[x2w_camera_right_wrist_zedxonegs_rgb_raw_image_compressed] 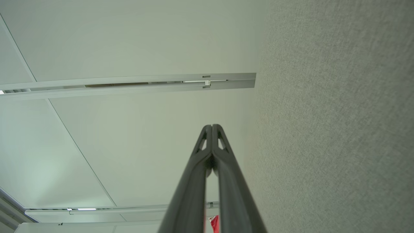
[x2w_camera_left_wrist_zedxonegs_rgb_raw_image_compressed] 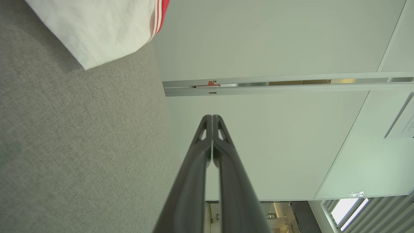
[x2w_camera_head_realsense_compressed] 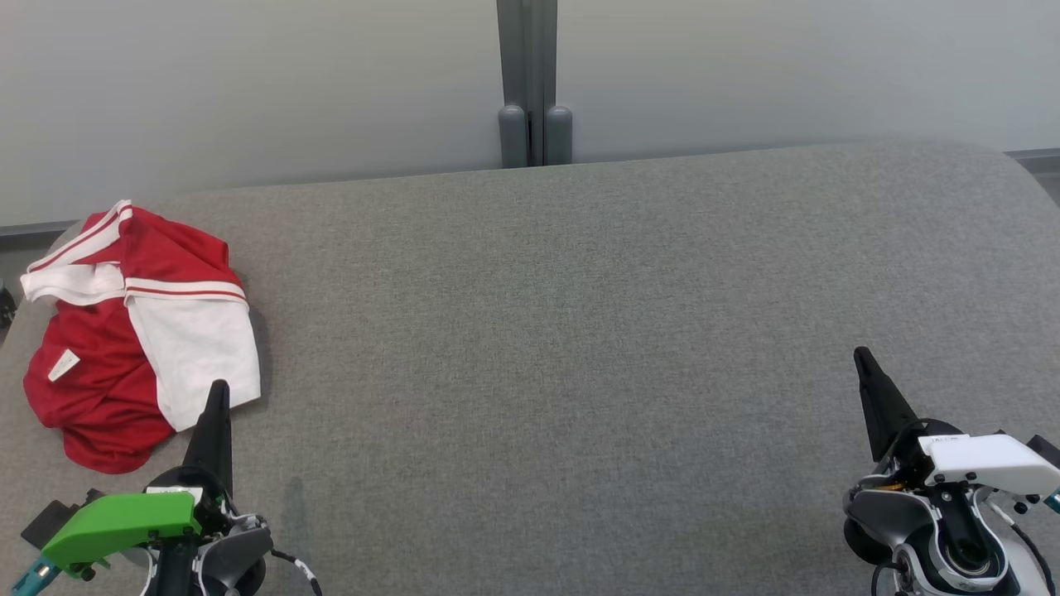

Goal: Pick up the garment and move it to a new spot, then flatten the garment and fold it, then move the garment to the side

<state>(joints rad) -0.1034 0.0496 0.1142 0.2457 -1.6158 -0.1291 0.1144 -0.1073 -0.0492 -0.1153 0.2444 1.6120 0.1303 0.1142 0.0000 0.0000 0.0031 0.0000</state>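
On the bench (x2w_camera_head_realsense_compressed: 580, 331), left end: garment (x2w_camera_head_realsense_compressed: 124, 331) crumpled, white sleeve uppermost. Left gripper (x2w_camera_head_realsense_compressed: 219, 387) just beside it, jaws together, empty. Right gripper (x2w_camera_head_realsense_compressed: 860, 354) well apart, jaws together, empty.

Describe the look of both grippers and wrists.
Left gripper: long, tapering black fingers, a green cover behind them, a black-and-white cable by the grey wrist. Right gripper: the same black fingers, a white cover with faint lettering, black cables.
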